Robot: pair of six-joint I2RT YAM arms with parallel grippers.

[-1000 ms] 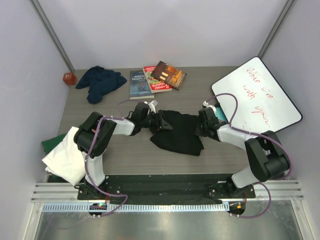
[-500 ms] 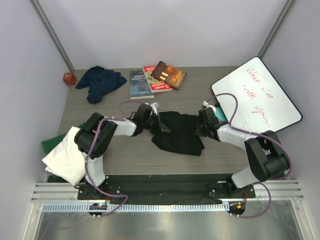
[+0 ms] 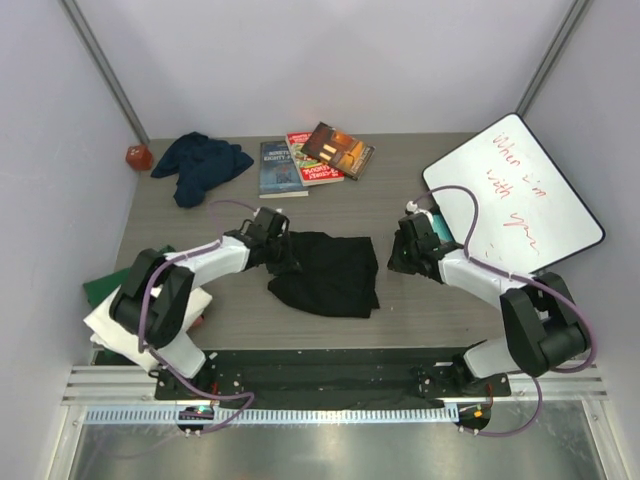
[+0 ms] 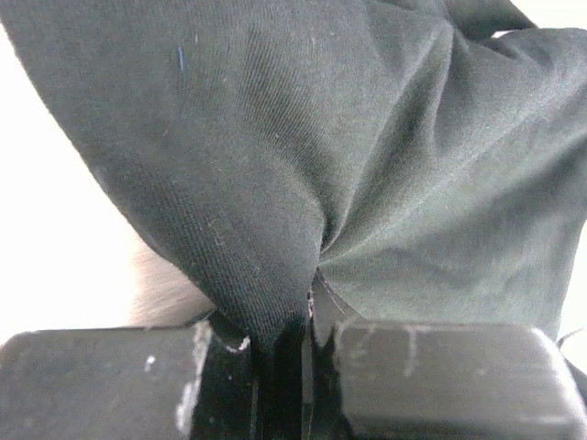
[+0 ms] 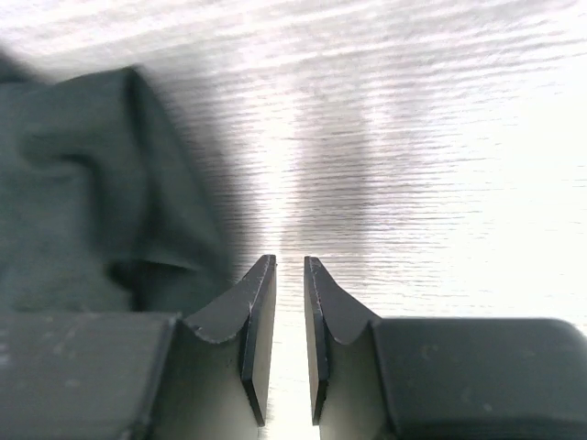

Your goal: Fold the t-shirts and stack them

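**Risk of a lopsided drag on the black shirt**

Down at eight o'clock on the worktop point(image 3: 430, 305), the folded white t-shirt point(image 3: 130, 318) lies partly over the green t-shirt point(image 3: 98, 290), right at the near-left edge. The left arm's elbow is close beside that pile, so a wide swing could shove it over the edge. The navy t-shirt point(image 3: 200, 165) sits crumpled at ten o'clock, well apart from both arms.

The left claw point(image 4: 292, 335) is clamped tight on a ridge of the black t-shirt point(image 3: 325, 275), gripping it at the cloth's nine o'clock side. The shirt itself lies bunched at the middle of the worktop. From the wrist view only a thin fold runs between the jaws. I'd worry that it slips free under a pull. It may also have caught more than one layer, in which case a lift would bring up a wad rather than a clean edge.

The right claw point(image 5: 289, 275) hangs at the shirt's three o'clock side with its jaws a narrow gap apart and nothing between them. Bare wood shows under the tips, and the cloth edge lies just to the left of them, not touching. With only one side held, any tug from the left would likely drag the whole shirt across and crumple it further. Closing where it is, the right claw would catch nothing.
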